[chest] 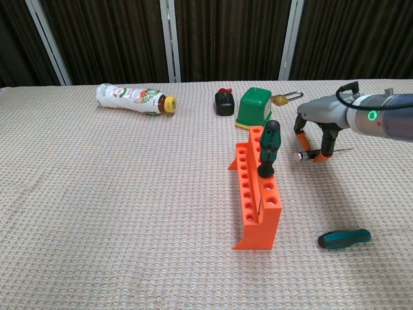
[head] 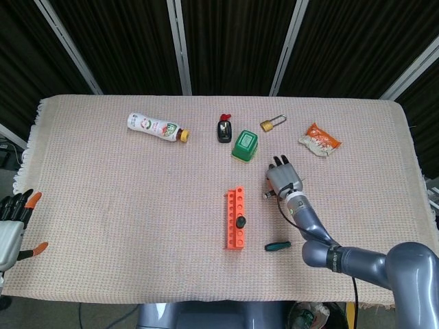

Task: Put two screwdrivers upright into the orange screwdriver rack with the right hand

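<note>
The orange rack (head: 233,221) (chest: 253,194) stands mid-table with one green-and-black screwdriver (head: 241,222) (chest: 268,147) upright in a hole. A second green-handled screwdriver (head: 278,245) (chest: 344,238) lies flat on the cloth, right of the rack's near end. My right hand (head: 283,179) (chest: 319,116) hovers right of the rack's far end, fingers pointing down and pinching a slim metal-shafted screwdriver (chest: 302,155) that lies roughly level. My left hand (head: 14,221) hangs off the table's left edge, fingers apart and holding nothing.
Along the far side lie a white bottle (head: 156,127) (chest: 132,98), a small black bottle (head: 223,129) (chest: 224,103), a green box (head: 244,145) (chest: 253,108), a brass padlock (head: 271,123) (chest: 284,99) and an orange snack packet (head: 320,139).
</note>
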You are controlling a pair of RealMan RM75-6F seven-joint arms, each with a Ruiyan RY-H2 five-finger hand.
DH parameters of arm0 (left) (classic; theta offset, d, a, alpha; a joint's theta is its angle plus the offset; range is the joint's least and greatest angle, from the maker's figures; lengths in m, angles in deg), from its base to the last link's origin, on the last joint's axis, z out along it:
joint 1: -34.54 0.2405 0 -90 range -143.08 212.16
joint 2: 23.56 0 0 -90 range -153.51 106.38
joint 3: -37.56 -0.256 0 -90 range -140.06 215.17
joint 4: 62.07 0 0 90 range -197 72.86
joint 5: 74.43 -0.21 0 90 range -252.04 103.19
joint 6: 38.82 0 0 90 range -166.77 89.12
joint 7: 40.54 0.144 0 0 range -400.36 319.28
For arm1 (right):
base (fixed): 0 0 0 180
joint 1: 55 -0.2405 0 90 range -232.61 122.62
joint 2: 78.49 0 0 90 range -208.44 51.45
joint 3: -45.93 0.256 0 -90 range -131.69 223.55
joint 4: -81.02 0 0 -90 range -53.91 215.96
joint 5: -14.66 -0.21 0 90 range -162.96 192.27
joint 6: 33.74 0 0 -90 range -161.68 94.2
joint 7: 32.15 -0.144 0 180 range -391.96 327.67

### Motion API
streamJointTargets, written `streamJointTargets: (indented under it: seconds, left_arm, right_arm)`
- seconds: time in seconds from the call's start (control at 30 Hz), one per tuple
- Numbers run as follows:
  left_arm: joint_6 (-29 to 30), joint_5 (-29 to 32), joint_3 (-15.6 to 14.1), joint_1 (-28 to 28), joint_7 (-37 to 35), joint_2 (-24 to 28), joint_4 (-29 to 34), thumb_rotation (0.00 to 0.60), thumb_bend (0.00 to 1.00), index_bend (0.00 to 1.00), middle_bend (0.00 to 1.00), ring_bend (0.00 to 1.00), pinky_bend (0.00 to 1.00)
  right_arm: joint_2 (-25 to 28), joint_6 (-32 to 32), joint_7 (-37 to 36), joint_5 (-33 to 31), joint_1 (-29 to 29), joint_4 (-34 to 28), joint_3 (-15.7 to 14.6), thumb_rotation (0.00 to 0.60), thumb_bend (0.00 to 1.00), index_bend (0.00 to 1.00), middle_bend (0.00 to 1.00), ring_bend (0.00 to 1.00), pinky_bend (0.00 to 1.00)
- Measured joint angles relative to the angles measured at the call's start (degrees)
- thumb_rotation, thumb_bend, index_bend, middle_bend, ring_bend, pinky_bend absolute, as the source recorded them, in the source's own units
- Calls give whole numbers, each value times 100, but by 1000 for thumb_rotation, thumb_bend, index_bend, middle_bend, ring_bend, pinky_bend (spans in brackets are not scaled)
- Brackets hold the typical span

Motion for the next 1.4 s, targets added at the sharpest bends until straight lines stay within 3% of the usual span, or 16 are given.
streamJointTargets:
  seconds: [0.2,0.4,0.5,0.67,0.83,0.97,1.17,1.4]
  left_arm:
    - [7,-50,21,-34,-1,38,63,600,92,14,0,0,0]
    - [63,-98,41,-48,102,42,120,600,91,14,0,0,0]
    - [50,-133,35,-67,124,54,160,600,92,14,0,0,0]
    - [36,-199,23,-97,127,100,241,600,91,14,0,0,0]
    - [29,-222,2,-101,161,152,320,600,91,14,0,0,0]
    - [19,-239,-16,-101,142,186,370,600,92,14,0,0,0]
    - [19,-248,-27,-102,177,222,421,600,91,14,0,0,0]
    - [55,-233,-37,-72,200,253,458,600,91,13,0,0,0]
  right_arm:
    - [748,-761,-1316,-188,262,-604,574,600,306,636,247,0,0]
    - [1530,-1863,-2900,-131,747,-1099,1333,600,309,639,250,0,0]
    - [1799,-2470,-3703,33,1130,-1266,1873,600,313,641,250,0,0]
    - [1993,-3579,-4790,342,1919,-1401,3068,600,317,643,250,0,0]
    - [1856,-4518,-5117,561,2658,-1412,4296,600,321,645,250,0,0]
    - [1559,-5266,-5102,649,3169,-1368,5113,600,320,652,250,0,0]
    - [1061,-6165,-4802,530,3470,-1162,5631,600,320,653,250,0,0]
    - [588,-6449,-4364,353,3449,-896,5844,600,321,654,250,0,0]
